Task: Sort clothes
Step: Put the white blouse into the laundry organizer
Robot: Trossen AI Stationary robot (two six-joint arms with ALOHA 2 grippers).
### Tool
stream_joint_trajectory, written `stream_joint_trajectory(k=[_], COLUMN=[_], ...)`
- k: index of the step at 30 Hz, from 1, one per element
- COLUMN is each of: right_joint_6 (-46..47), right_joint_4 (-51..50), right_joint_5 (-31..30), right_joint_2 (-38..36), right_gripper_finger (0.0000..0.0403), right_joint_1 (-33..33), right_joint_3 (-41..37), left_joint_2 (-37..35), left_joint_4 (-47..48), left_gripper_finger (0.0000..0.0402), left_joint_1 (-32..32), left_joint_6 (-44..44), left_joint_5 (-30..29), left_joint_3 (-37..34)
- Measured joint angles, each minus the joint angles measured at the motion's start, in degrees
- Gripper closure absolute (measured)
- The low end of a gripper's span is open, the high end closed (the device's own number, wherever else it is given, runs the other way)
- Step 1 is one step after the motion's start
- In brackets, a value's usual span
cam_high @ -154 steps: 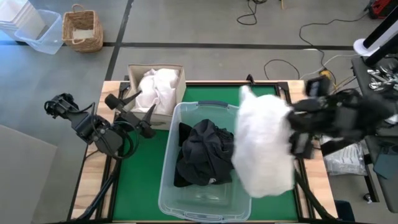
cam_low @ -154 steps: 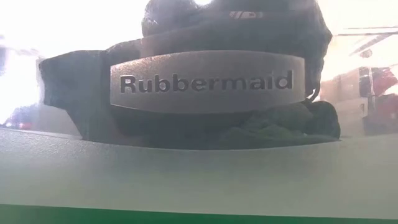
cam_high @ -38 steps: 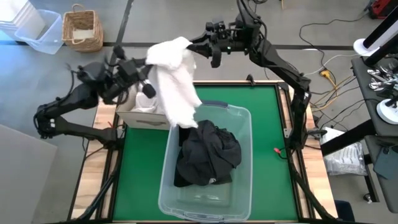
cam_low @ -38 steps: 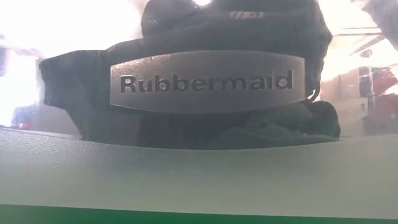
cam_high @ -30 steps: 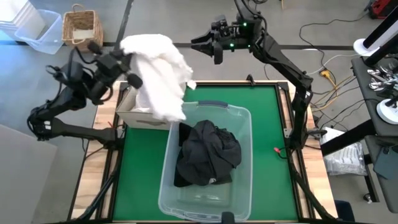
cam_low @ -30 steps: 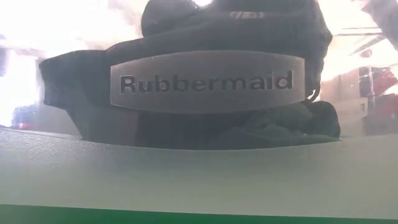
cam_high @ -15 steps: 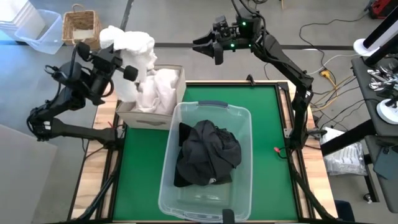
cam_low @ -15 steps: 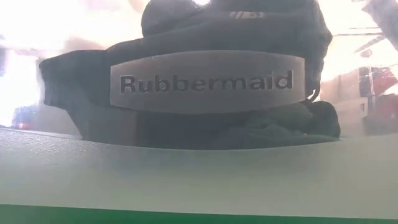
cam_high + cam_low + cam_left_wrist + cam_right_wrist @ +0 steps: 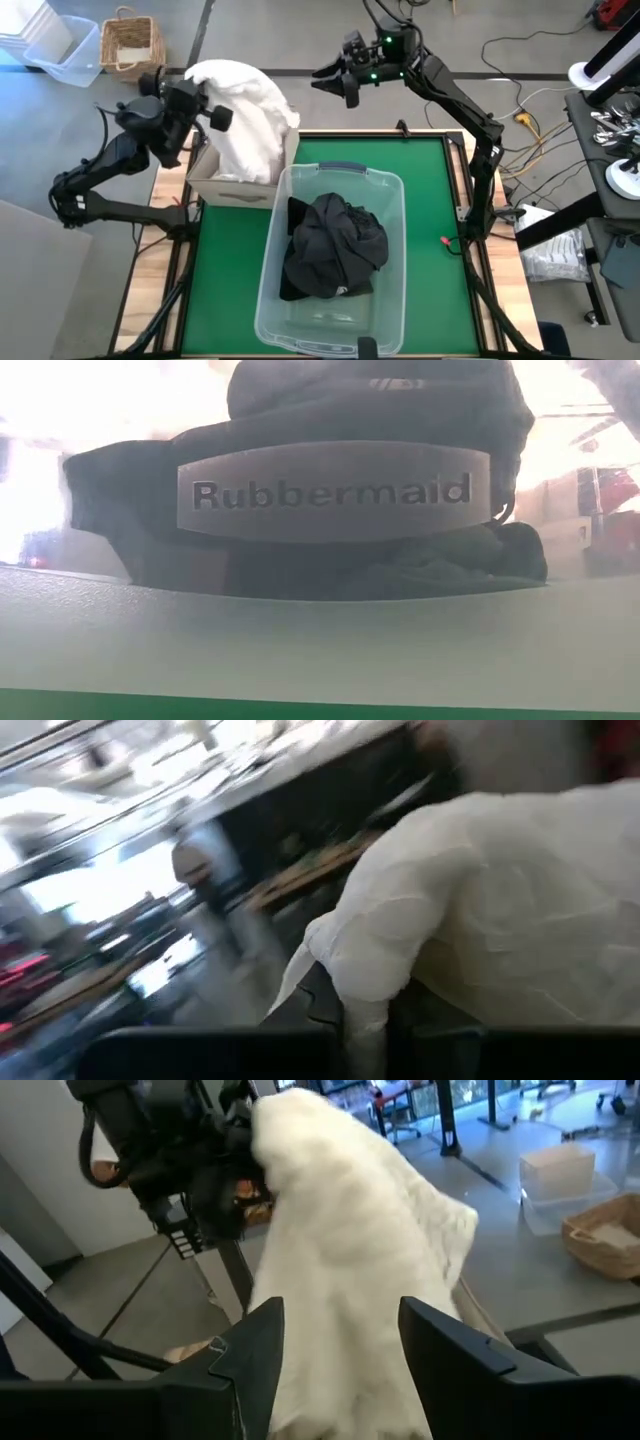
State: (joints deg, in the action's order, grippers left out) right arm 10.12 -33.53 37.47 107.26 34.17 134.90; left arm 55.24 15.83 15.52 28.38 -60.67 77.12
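Note:
A white garment hangs from my left gripper, which is shut on it above the beige box at the table's far left. The garment drapes down over the box and hides what lies inside. Dark clothes lie heaped in the clear tub at the table's middle; the low view shows them through the tub's labelled wall. My right gripper hovers open beyond the far edge, pointing at the white garment, with nothing between its fingers. My left gripper pinches a bunched fold of the white garment between its two fingers; how many layers it has I cannot tell. The fingers reach in about level from the table's left. The garment hangs slack below and beside them, its lower part resting on the beige box.
A wicker basket and a clear bin stand on the floor beyond the far left corner. Cables run over the floor behind the table. Bare green mat lies to the right of the tub.
My left gripper has taken the white garment from my right one and turned at the wrist above the beige box. The garment swung toward the table's left and bunched up high, and now spreads down over the box. My right gripper has let go of the garment and moved beyond the far edge.

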Motion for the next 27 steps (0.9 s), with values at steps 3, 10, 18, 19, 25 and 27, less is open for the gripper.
stream_joint_trajectory(k=[3, 10, 18, 19, 25, 27], right_joint_6=[-0.4, -0.3, -1.0, -1.0, -1.9, -2.2], right_joint_4=[-1.4, -1.7, -1.8, -1.8, -2.7, -3.5], right_joint_5=[0.0, 0.0, 0.0, 0.0, 0.0, 0.0], right_joint_2=[0.0, 0.0, 0.0, 0.0, 0.0, 0.1], right_gripper_finger=[0.0218, 0.0226, 0.0223, 0.0223, 0.023, 0.0234], right_joint_1=[0.0, 0.0, 0.0, 0.0, 0.0, 0.0], right_joint_3=[0.0, 0.0, 0.0, 0.0, 0.0, 0.0], left_joint_2=[-0.1, -0.9, 1.4, 1.9, 5.2, 6.1], left_joint_4=[7.0, 22.9, 23.0, 23.0, 21.5, 21.9], left_gripper_finger=[0.0398, 0.0396, 0.0396, 0.0396, 0.0396, 0.0396], left_joint_1=[1.8, 6.1, 6.7, 6.7, 7.1, 8.1], left_joint_6=[-2.2, -14.0, -21.1, -21.8, -22.4, -22.4], left_joint_5=[-7.2, -10.5, 10.7, 15.6, 13.0, 3.9], left_joint_3=[0.0, 0.0, 0.0, 0.0, -0.1, -0.6])
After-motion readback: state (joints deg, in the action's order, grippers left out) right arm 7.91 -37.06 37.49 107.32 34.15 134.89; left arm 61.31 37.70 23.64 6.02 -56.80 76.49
